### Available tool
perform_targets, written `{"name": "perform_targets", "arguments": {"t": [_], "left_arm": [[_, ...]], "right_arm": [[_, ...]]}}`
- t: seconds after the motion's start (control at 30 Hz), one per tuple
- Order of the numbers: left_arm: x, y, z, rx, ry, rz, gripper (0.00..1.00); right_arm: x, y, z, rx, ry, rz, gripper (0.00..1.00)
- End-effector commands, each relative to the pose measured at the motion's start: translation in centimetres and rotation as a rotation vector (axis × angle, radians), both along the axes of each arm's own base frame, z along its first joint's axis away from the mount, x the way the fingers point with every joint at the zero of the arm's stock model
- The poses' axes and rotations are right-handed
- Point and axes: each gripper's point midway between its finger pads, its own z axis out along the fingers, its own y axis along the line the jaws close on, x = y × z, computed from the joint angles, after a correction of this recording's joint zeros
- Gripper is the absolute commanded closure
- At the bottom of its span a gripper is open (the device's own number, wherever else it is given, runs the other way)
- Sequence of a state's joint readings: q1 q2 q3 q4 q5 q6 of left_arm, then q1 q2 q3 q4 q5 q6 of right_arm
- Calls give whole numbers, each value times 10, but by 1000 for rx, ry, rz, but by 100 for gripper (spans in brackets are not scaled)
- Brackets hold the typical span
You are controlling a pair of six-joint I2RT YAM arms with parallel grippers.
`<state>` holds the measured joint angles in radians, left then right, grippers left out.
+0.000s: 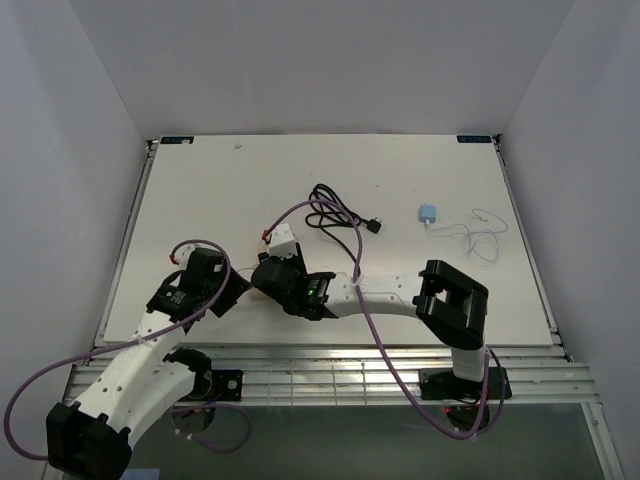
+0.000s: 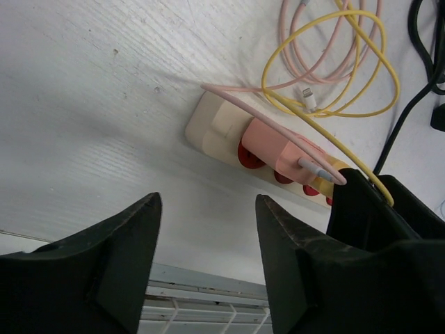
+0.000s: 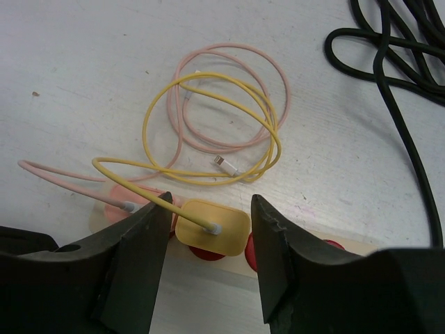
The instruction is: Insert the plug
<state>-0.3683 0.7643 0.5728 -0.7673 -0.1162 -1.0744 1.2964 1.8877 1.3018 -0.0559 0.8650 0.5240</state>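
Note:
A cream power strip (image 2: 215,129) with red sockets lies on the white table, and in the top view the strip (image 1: 284,238) is mostly hidden under my right gripper. A pink plug (image 2: 278,147) stands in one socket. Beside it, a yellow plug (image 3: 212,226) sits over a red socket, its yellow cable (image 3: 208,132) looping onto the table. My right gripper (image 3: 211,202) is open and straddles the yellow plug, with a gap showing on the right side. My left gripper (image 2: 208,198) is open and empty, above bare table in front of the strip's end.
Pink cable coils (image 3: 236,97) lie tangled with the yellow loop. A black cable (image 1: 335,215) with a black plug (image 1: 374,225) lies behind the strip. A blue plug (image 1: 428,213) with a thin white cable sits at the right. The table's near edge and a metal grille (image 2: 201,309) are just below my left gripper.

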Motion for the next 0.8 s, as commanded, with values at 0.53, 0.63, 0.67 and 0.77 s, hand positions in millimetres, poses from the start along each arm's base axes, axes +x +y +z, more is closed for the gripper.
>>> {"name": "perform_targets", "arguments": {"t": [0.53, 0.63, 0.67, 0.77], "left_arm": [[36, -8, -35, -30, -54, 38, 48], [34, -10, -42, -40, -57, 23, 49], [34, -10, -43, -38, -56, 20, 50], [31, -11, -47, -43, -55, 8, 51]], "right_arm": [[-1, 19, -10, 61, -82, -64, 68], [-3, 13, -25, 50, -73, -80, 69], [-5, 10, -35, 36, -65, -80, 70], [-7, 1, -52, 24, -52, -94, 71]]}}
